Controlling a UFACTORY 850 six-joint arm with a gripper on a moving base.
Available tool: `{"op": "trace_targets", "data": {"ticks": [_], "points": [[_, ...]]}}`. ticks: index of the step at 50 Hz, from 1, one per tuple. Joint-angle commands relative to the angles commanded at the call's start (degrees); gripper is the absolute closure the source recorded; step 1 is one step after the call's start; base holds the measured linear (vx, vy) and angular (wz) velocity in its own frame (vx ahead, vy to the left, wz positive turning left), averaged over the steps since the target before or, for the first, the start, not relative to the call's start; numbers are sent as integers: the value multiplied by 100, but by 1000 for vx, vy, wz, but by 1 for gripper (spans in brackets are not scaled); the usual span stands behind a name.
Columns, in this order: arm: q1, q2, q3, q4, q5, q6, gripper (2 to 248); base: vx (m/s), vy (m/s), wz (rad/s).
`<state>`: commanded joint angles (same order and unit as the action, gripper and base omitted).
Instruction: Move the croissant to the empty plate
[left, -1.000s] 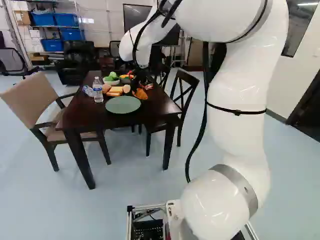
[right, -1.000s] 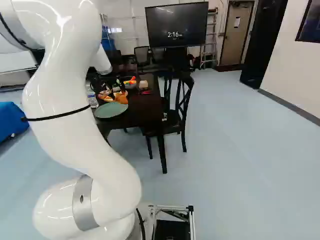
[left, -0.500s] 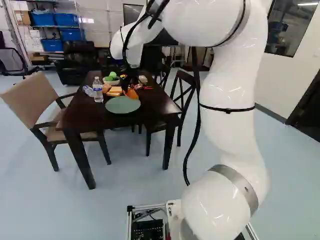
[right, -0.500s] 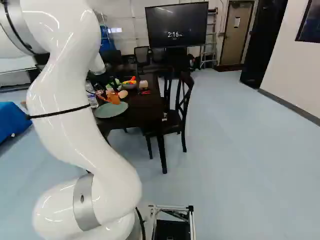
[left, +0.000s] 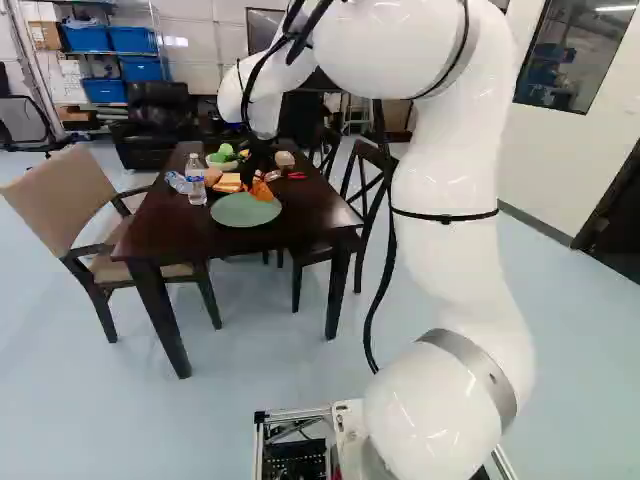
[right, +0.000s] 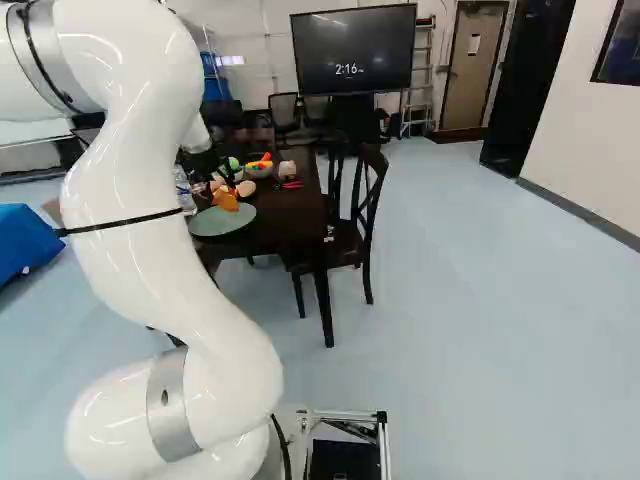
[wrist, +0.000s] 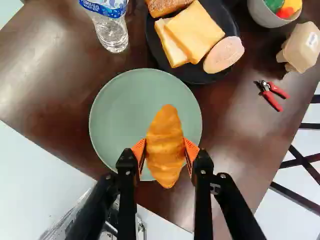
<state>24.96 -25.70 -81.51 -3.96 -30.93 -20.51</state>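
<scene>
Our gripper (left: 257, 181) clamped on the croissant (wrist: 165, 146) above the green plate (wrist: 117, 112), sandwich slices (wrist: 196, 31) on the black plate (wrist: 192, 76) just beside, colourful pieces (wrist: 287, 9) in the pale bowl (wrist: 261, 14)

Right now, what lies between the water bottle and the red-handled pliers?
In the wrist view, the black plate lies between the water bottle and the pliers, bearing yellow slices and a pinkish oval piece.

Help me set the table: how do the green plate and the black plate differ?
The green plate is pale; the black plate is dark. The green plate has only the croissant over it, in the jaws; the black plate carries square slices and more. Both lie on the table.
</scene>
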Motion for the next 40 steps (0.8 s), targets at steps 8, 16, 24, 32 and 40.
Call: {"op": "trace_targets", "data": {"ticks": [8,16,24,32,40], "points": [[0,-108,-15,0,0,0,130,0,0,0],[0,-223,-37,0,0,0,130,0,0,0],[1,-392,-134,0,0,0,130,0,0,0],[8,-565,-271,0,0,0,130,0,0,0],[14,-593,-310,0,0,0,130,0,0,0]]}}
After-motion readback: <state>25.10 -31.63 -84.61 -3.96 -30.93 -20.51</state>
